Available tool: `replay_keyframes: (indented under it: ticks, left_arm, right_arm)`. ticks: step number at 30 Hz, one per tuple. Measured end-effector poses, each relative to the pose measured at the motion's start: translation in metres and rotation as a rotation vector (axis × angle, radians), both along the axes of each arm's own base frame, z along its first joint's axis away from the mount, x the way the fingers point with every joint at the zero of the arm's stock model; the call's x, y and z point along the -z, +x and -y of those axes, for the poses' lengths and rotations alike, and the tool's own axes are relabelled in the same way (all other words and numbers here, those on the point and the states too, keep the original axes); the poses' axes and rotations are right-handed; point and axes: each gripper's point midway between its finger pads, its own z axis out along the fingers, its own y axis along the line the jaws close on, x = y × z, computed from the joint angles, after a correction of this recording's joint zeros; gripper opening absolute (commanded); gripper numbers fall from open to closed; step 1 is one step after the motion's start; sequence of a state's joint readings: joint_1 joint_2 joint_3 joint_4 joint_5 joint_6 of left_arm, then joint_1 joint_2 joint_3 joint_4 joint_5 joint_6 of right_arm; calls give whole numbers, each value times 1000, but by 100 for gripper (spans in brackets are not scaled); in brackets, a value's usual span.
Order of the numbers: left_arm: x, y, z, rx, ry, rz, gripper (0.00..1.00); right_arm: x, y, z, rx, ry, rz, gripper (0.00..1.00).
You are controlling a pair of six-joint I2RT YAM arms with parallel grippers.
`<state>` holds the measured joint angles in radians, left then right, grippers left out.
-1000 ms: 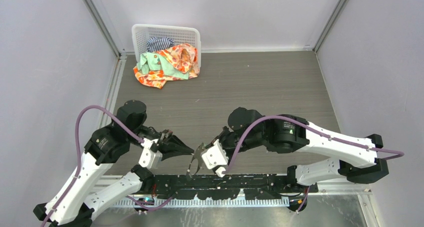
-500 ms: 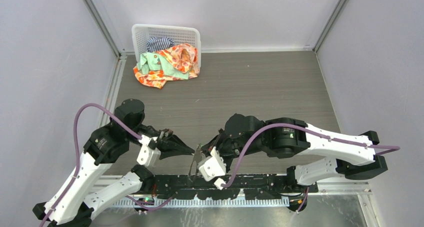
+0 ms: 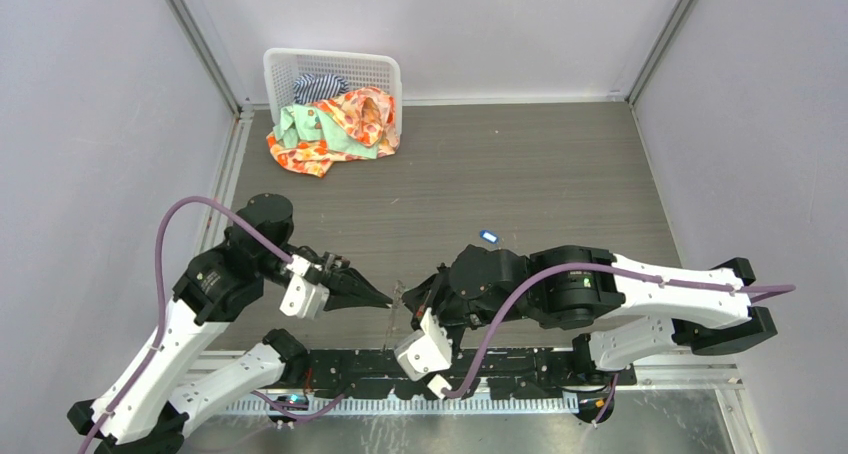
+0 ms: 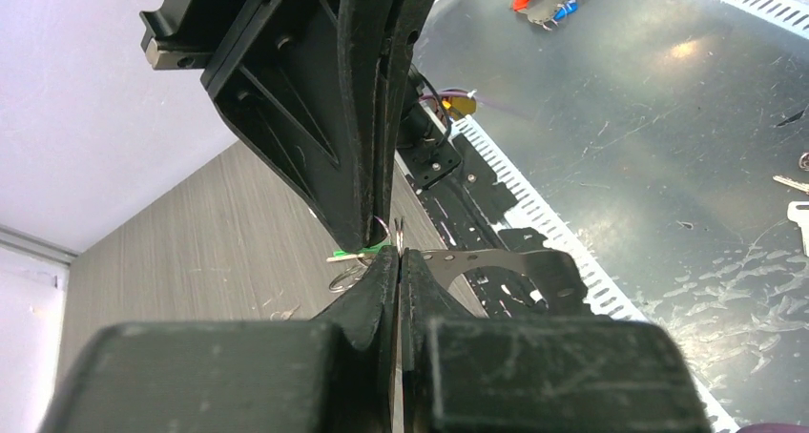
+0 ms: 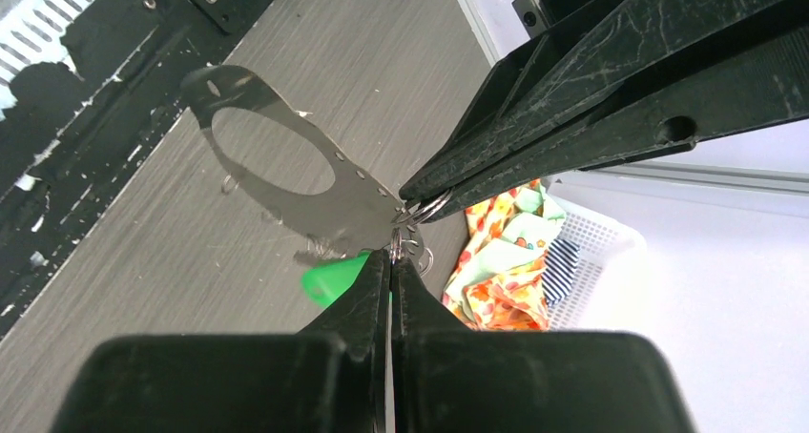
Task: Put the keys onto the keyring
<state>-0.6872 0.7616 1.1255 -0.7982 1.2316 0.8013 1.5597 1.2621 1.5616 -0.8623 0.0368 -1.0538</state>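
Grippers meet tip to tip high above the near edge of the grey wood-grain worktop (image 3: pixel 520 164), and we see the keyring (image 5: pixel 343 214) hanging between them: a flat silvery oval loop with small holes and tiny wire rings along its rim. The left gripper (image 3: pixel 384 301) has its black fingers pressed together, pinching the rim of the keyring at the small rings. The right gripper (image 5: pixel 391 258) is also pressed tight, right at that same spot. The green key (image 5: pixel 329 278), tiny with a bright plastic head, sits against its fingers, and we cannot tell whether they pinch the key or the rim. The blue key (image 3: pixel 489 236) lies alone on the worktop, beyond the right arm. A white plastic basket (image 3: pixel 385 69) of colourful clothes (image 3: pixel 340 129) stands at the far left corner.
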Motion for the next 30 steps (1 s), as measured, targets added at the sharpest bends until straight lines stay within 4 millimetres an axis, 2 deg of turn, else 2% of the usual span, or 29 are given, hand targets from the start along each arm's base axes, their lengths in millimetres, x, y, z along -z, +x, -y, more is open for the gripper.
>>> replay_keyframes:
  ticks: [12,30]
  left_arm:
    - [1,0,0,-3,11,-22,0]
    - [6,5,4,-10,29,-36,0]
  right_arm:
    - [3,-4,7,-18,-43,85,1]
    - [-3,1,11,-17,-40,140,1]
